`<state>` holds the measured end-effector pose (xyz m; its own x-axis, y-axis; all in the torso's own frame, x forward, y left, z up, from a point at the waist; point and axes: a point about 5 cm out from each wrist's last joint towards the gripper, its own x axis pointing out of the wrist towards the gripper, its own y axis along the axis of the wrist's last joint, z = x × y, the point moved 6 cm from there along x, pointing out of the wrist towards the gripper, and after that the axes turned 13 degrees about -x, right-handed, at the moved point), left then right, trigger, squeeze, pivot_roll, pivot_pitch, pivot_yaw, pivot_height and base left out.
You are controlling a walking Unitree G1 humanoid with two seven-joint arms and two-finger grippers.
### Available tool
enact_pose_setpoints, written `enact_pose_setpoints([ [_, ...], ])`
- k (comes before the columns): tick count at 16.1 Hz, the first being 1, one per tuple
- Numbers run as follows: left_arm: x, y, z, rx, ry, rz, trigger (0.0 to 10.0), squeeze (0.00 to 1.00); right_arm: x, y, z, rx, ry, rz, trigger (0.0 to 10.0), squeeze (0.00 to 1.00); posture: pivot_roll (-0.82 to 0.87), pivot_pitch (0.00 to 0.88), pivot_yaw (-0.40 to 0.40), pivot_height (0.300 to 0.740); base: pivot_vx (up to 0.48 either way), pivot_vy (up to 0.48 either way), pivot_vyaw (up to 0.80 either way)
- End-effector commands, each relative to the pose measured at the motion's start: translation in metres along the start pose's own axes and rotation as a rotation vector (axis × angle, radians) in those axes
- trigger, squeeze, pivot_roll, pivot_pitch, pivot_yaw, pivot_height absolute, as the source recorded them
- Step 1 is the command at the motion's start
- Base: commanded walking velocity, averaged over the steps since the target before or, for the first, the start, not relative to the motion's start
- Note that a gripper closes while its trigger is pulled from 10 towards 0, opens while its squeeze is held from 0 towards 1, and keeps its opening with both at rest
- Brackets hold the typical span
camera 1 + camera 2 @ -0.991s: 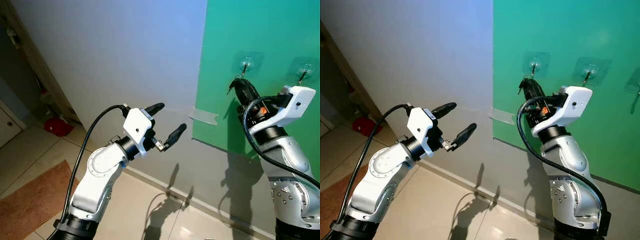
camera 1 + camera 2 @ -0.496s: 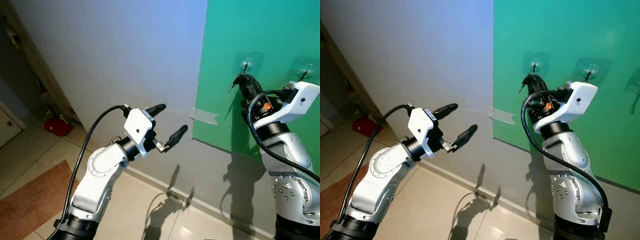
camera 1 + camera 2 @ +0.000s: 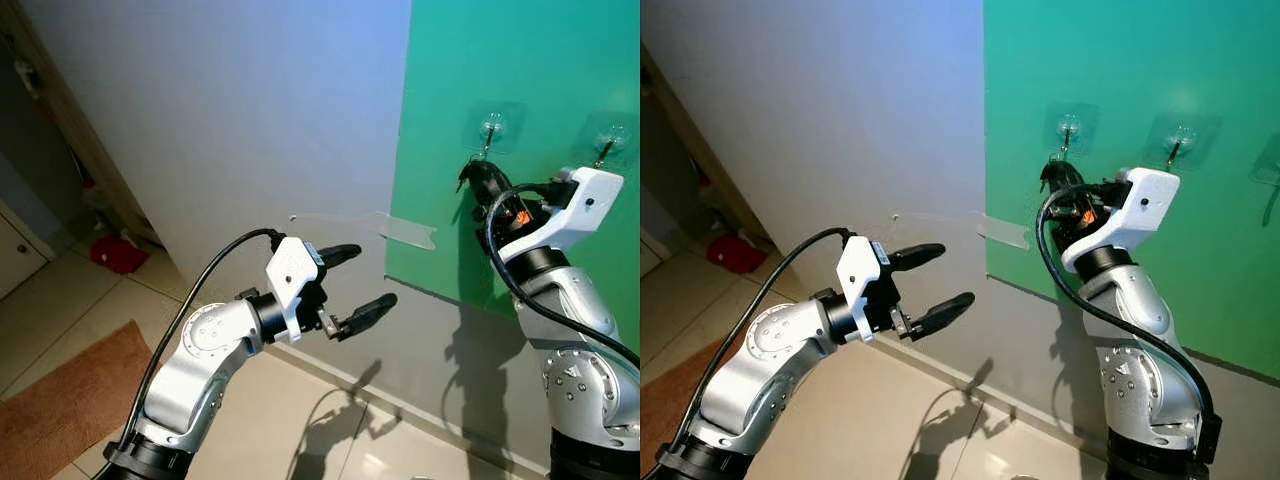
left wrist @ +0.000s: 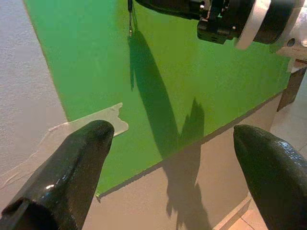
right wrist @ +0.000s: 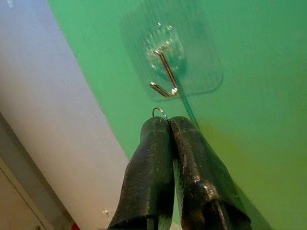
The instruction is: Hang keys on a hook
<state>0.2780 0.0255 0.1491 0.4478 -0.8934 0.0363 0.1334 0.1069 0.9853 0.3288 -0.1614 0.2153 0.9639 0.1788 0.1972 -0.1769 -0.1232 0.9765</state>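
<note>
Right gripper (image 5: 169,125): fingers pressed together on key ring (image 5: 159,111), just below hook (image 5: 164,76).
Left gripper (image 3: 358,278): fingers spread, holding nothing.
Hook: on green panel (image 3: 520,60).

Green board (image 3: 520,90) covers the wall ahead of the jaws on the right-arm side, pale grey wall (image 3: 250,110) beside it, with a clear tape strip (image 3: 405,230) across the board's edge, between the two sets of jaws. Tiled floor (image 3: 260,420) lies below the jaws, a brown mat (image 3: 60,405) well off on the left-arm side. A red item (image 3: 115,253), maybe cloth, sits by the wall there.
</note>
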Motion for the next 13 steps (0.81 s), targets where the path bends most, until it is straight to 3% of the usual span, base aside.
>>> enact_pose_setpoints([
  [1,-0.001,0.007,-0.001,0.021,-0.009,0.001,10.0,0.0,0.0,-0.006,0.001,0.005,-0.007,-0.024,10.0,0.0,-0.09,0.0,0.114,0.74,0.0,0.0,0.0],
  [8,0.0,0.009,-0.003,0.03,-0.01,-0.004,10.0,0.0,0.0,0.022,-0.001,0.02,0.018,0.08,10.0,0.0,-0.09,0.0,0.119,0.74,0.0,0.0,0.0],
  [13,0.001,0.009,-0.003,0.031,-0.011,-0.003,10.0,0.0,0.003,0.014,0.0,-0.007,0.017,0.014,10.0,0.0,-0.09,0.0,0.116,0.74,0.0,0.0,0.0],
])
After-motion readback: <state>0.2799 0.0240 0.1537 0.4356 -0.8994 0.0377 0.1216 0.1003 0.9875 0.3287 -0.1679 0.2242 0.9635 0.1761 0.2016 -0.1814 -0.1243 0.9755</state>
